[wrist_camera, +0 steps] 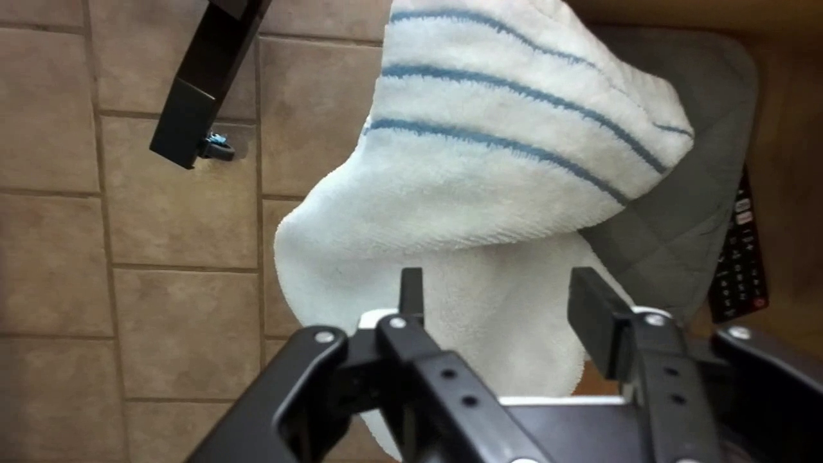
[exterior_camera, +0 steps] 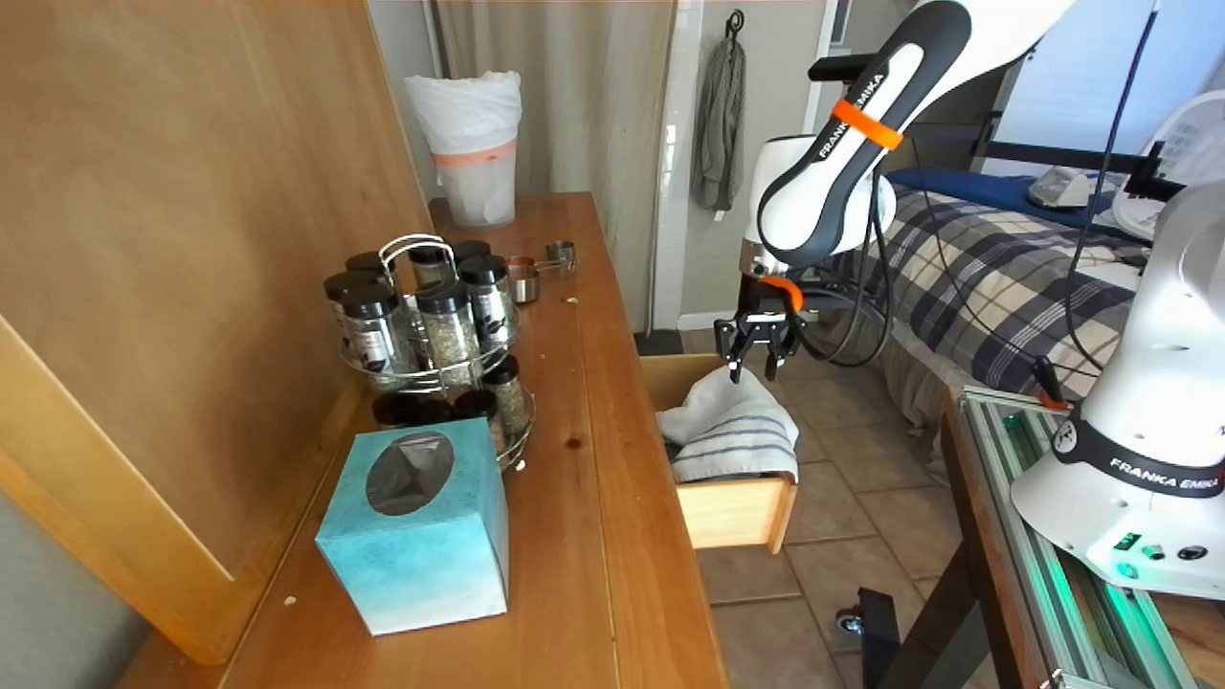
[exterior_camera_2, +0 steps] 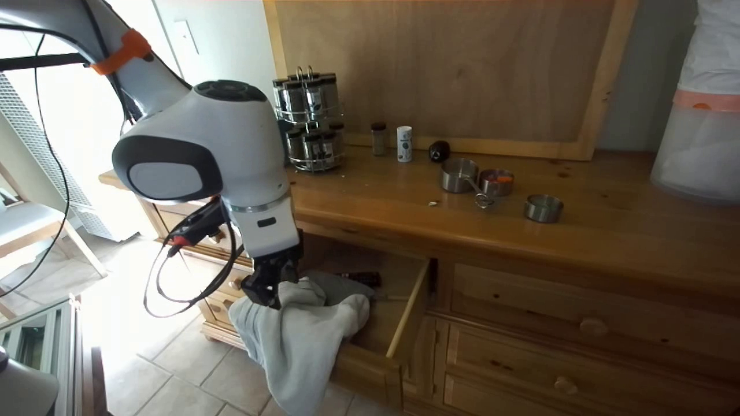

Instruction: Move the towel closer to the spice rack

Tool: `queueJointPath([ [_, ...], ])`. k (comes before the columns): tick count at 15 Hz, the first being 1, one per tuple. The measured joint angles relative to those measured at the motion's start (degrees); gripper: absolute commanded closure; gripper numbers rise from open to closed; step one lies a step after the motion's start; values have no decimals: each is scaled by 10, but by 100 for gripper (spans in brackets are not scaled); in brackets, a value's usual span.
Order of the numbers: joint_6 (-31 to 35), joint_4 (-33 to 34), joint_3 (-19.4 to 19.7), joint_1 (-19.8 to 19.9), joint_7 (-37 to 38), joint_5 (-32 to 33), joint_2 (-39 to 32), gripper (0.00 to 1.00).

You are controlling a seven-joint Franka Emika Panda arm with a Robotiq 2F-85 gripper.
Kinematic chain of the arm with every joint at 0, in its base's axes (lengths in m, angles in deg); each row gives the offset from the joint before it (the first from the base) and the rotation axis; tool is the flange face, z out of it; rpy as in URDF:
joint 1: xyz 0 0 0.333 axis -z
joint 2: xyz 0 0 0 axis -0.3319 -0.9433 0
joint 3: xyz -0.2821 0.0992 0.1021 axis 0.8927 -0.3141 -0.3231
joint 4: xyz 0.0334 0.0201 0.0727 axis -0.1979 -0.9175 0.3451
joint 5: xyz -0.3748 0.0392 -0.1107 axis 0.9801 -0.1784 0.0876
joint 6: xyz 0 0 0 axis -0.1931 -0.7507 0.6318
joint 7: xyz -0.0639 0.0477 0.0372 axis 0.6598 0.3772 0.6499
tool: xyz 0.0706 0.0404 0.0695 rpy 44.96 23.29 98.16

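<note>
Tissue box [exterior_camera: 416,545] partly hides lower tier of spice rack [exterior_camera: 421,383] in an exterior view; labels on jars [exterior_camera: 448,330] unreadable; right edge cuts bin [exterior_camera_2: 699,156] in an exterior view; towel [wrist_camera: 463,199] cropped by wrist view's top

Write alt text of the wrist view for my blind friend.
An open black two-fingered gripper is over a fluffy white towel with blue stripes, which partly hides a grey quilted pad. A long black remote lies at right, brown floor tiles at left.

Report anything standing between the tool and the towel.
Nothing visible: in the wrist view, the open tool faces the towel directly. The gray pad lies partly beneath the towel; the remote control sits at the pad's edge.
</note>
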Motion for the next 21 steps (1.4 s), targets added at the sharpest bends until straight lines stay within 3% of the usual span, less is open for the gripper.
queueJointPath([
  [1, 0, 4, 2, 0, 1, 0, -11, 23],
  [4, 0, 17, 7, 1, 4, 0, -41, 43],
  [5, 0, 21, 8, 1, 5, 0, -50, 39],
  [9, -1, 37, 9, 1, 13, -1, -82, 50],
  [11, -3, 44, 9, 0, 14, -2, -95, 49],
  [13, -9, 51, 8, 0, 15, -3, -106, 74],
  [16, -18, 60, 8, -2, 15, -3, -114, 96],
  [21, -26, 61, 9, -4, 15, -3, -110, 97],
])
